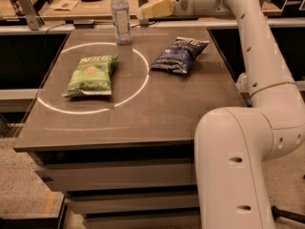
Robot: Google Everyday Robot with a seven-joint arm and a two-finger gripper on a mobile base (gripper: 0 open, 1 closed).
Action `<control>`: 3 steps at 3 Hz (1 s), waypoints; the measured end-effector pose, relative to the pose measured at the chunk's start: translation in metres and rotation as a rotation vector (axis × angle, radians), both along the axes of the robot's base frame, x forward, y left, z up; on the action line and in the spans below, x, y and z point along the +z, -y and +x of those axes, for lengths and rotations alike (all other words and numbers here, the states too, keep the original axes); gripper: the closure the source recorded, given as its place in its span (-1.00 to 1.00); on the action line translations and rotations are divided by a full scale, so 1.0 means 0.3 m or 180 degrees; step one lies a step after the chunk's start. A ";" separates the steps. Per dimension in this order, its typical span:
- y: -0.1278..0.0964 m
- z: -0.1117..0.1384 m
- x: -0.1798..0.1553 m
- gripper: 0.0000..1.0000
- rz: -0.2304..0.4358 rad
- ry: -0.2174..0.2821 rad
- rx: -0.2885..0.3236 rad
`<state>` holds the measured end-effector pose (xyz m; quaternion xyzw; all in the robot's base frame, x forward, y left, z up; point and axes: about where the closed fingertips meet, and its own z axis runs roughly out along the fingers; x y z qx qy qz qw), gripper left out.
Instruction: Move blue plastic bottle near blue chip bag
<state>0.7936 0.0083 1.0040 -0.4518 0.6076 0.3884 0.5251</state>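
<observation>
Gripper [145,11] hovers over far edge of table [190,109], pointing sideways. We cannot tell whether it is clenched or released. Just ahead of its tip, seemingly not touching, we see blue plastic bottle [121,15], upright on tabletop, white cap on. Below gripper and nearer camera lies blue chip bag [180,55], flat, well apart from bottle. Farther out past bottle's side is green chip bag [91,74], lying within white ring [147,75] on tabletop. Arm [257,56] arcs back from gripper.
</observation>
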 end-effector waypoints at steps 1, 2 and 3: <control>0.015 0.057 0.034 -1.00 0.0102 0.0063 -0.0219; -0.016 0.096 0.035 -1.00 0.0043 0.0135 -0.0337; -0.046 0.112 0.001 -1.00 -0.0162 0.0175 -0.0378</control>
